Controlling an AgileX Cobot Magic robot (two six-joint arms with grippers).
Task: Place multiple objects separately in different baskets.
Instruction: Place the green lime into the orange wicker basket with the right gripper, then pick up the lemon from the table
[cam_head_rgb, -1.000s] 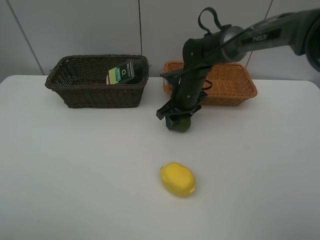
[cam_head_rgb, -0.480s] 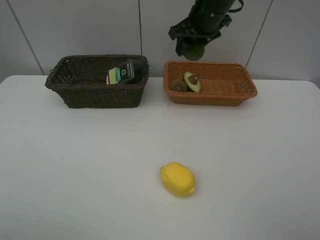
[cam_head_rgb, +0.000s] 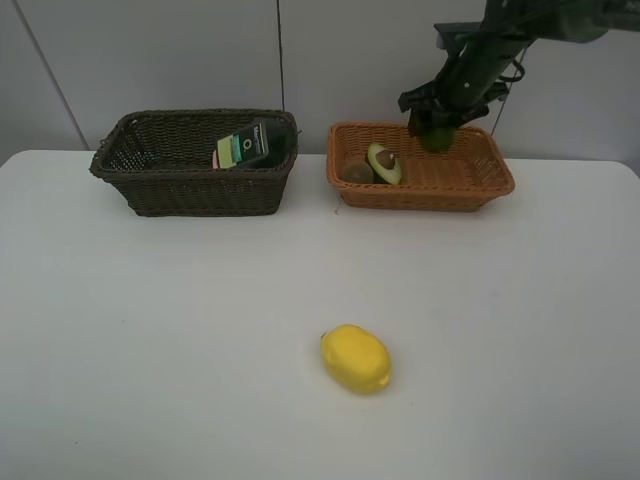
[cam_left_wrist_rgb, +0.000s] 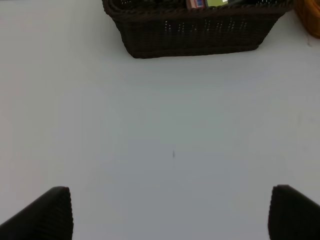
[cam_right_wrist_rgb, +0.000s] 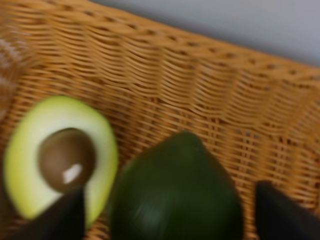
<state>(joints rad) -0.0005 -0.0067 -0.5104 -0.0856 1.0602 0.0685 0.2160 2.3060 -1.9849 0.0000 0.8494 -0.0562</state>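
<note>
Now the step in hand looks like releasing the whole avocado (cam_right_wrist_rgb: 175, 190) into the tan basket (cam_head_rgb: 480, 180), and doing it well means letting go low over bare weave, clear of the fruit already there. The right gripper (cam_head_rgb: 434, 128) hangs over the basket's middle, at about 1 o'clock from the avocado (cam_head_rgb: 384, 163) half, with the kiwi (cam_head_rgb: 357, 172) just beyond that at the basket's 9 o'clock end. Opening fully before lifting away should keep the whole avocado from being dragged back out; a straight rise is safest, since the rim is close at 12 o'clock.

In the right wrist view the two fingers (cam_right_wrist_rgb: 62, 217) show as dark tips standing apart on either side of the whole avocado, with a gap visible between each tip and the fruit. So the jaws look partly open and no longer pinching; whether the avocado is dropping or already resting on the weave I cannot tell, as the picture is blurred. It lies between the tips, about midway.

The left gripper (cam_left_wrist_rgb: 170, 215) is wide open over bare table, holding nothing, with the dark basket (cam_left_wrist_rgb: 200, 35) at its 12 o'clock. The lemon (cam_head_rgb: 355, 358) is on the table, well apart from both baskets, at 6 o'clock.
</note>
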